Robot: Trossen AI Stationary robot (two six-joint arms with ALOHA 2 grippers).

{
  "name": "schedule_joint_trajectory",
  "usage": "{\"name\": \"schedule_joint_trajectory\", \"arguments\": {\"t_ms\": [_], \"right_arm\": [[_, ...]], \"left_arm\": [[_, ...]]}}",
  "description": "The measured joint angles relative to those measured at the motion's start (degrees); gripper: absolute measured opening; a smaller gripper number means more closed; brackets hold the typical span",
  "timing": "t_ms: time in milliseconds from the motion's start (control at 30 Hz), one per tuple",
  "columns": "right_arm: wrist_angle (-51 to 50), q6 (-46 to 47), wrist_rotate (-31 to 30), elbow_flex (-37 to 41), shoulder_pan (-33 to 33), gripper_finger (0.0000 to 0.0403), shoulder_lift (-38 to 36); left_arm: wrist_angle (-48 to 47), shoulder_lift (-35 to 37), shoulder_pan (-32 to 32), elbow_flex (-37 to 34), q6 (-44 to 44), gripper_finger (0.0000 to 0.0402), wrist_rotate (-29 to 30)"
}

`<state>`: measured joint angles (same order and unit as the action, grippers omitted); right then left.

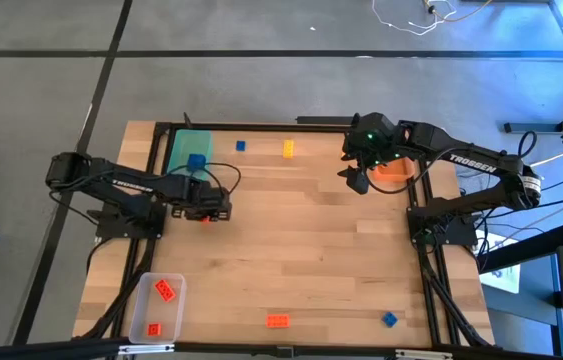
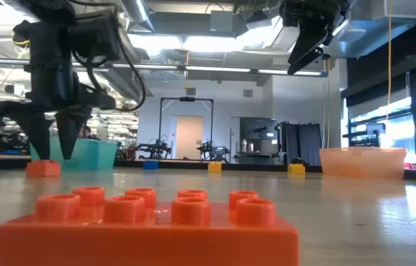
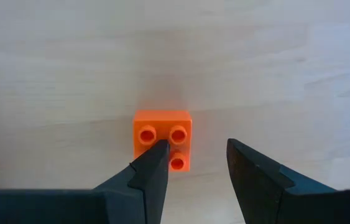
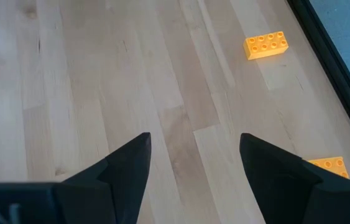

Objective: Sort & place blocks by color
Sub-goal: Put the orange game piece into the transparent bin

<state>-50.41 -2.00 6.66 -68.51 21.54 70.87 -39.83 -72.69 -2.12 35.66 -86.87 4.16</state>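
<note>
- The left gripper [image 3: 193, 165] hangs low over the table [image 1: 301, 250], just beside the green tray [image 1: 183, 150]. Its fingers stand apart and grasp nothing.
- A small red-orange block [image 3: 162, 140] lies on the bare wood directly beneath that gripper, one finger [image 3: 156, 165] overlapping its edge in the left wrist view. Whether the finger touches it cannot be told.
- A blue block [image 1: 196, 161] lies in the green tray, close behind the left gripper.
- The right gripper [image 1: 358, 180] is raised well above the table next to the orange tray [image 1: 393, 170], fingers spread wide and empty.
- A yellow-orange block [image 4: 265, 45] lies on the wood ahead of the right gripper, with a second yellow block [image 4: 327, 165] partly hidden by a finger.
- The clear tray [image 1: 156, 305] at the near left corner holds two red-orange blocks [image 1: 165, 290].
- A long red-orange block [image 1: 277, 320] and a blue block [image 1: 389, 319] lie loose near the front edge; a small blue block [image 1: 240, 145] sits at the far edge.
- Nothing stands between the right gripper and the table below it.
</note>
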Motion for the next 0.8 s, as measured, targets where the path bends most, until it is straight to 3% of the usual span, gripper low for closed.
{"name": "schedule_joint_trajectory", "arguments": {"t_ms": [367,800], "right_arm": [[0.0,0.0,0.0,0.0,0.0,0.0245,0.0],[0.0,0.0,0.0,0.0,0.0,0.0245,0.0]], "left_arm": [[-11.8,0.1,0.9,7.0,-5.7,0.0153,1.0],[-11.8,0.1,3.3,7.0,-8.7,0.0162,0.6]]}}
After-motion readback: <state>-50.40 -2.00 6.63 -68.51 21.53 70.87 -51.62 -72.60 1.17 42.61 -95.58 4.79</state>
